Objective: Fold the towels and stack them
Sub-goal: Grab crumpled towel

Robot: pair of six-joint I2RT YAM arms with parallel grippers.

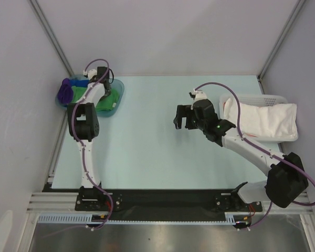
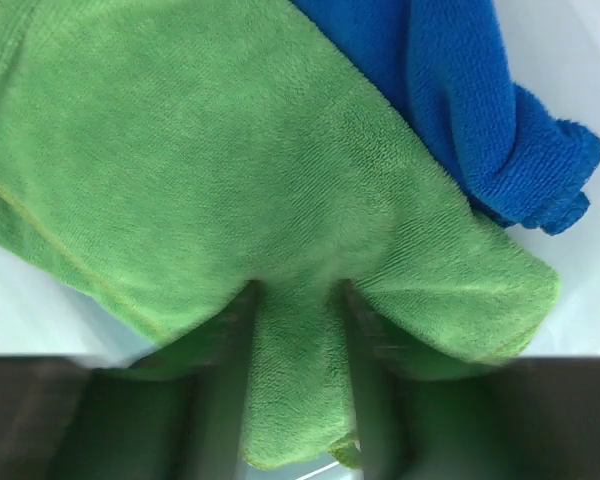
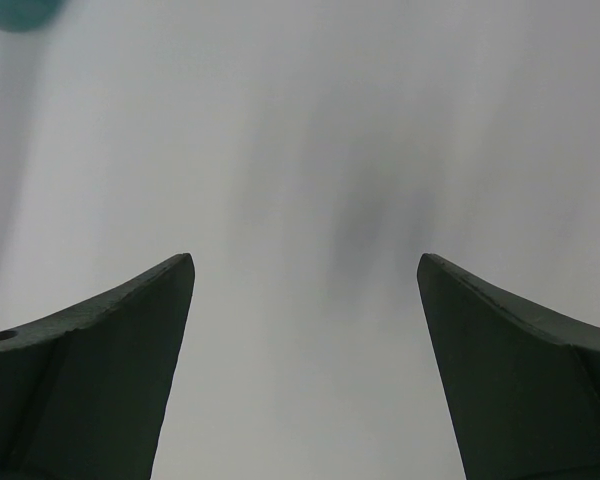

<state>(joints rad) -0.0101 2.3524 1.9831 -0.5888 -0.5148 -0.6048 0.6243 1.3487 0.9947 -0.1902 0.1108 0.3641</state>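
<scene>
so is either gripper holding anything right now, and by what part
The left gripper pinches the green towel by a bunched fold of its cloth. The right gripper is open, holding nothing.

In the top view, looked steeply down from high behind the arm bases (image 1: 94,198), far enough to hold the whole table (image 1: 147,157). In the left wrist view, sat very near over the green towel (image 2: 210,170) and blue towel (image 2: 460,90), both also seen small at far left from above. In the right wrist view, faced the table surface between the fingers of the right gripper (image 3: 305,260).
</scene>
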